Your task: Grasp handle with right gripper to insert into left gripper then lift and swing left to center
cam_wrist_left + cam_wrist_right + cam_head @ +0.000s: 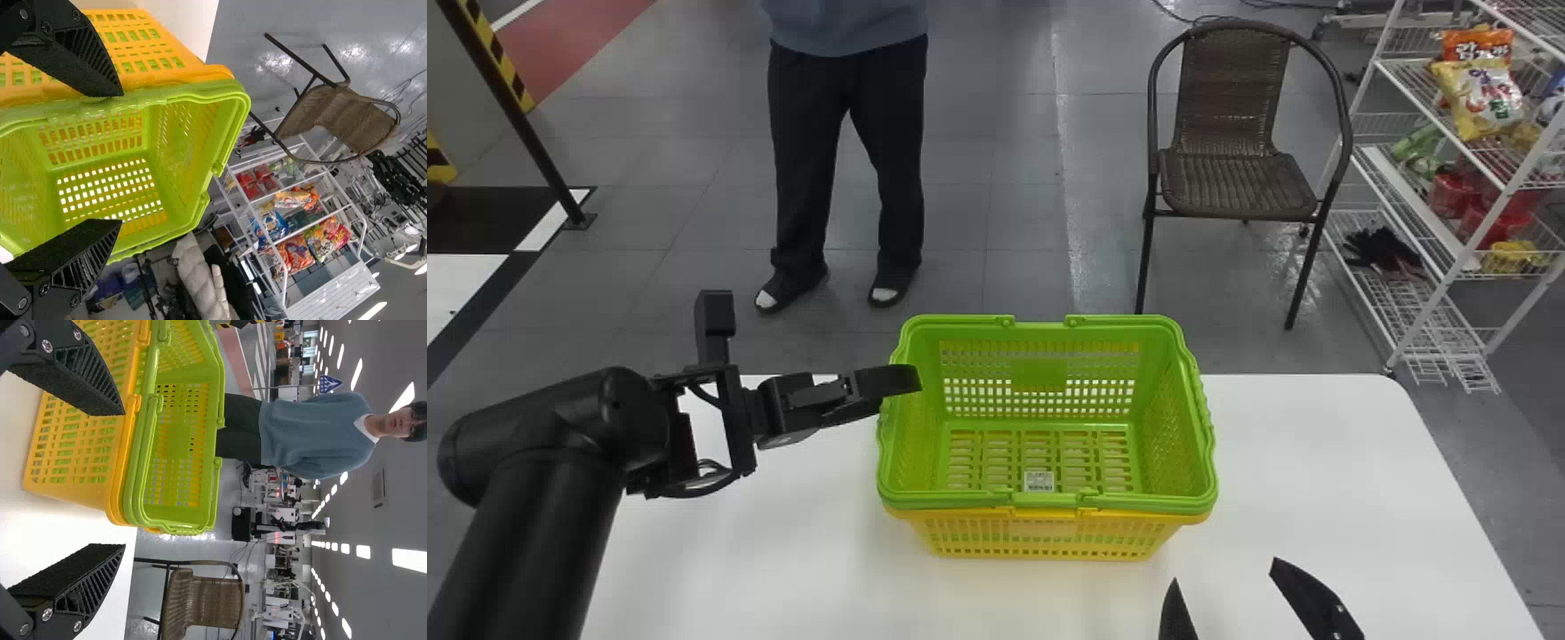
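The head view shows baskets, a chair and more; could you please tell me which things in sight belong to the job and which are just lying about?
Job: green basket; its handle; left gripper; right gripper; probably the yellow basket under it.
Lying about: chair; snack bags.

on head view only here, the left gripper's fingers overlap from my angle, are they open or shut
Observer: Open. The left wrist view shows the left gripper with its two fingers wide apart and nothing clamped between them.

Operator: ok and the right one, i just get two tips poking in at the bottom edge, is it holding anything farther back

Observer: No. In the right wrist view the right gripper has nothing held between its fingers, even back toward their bases.
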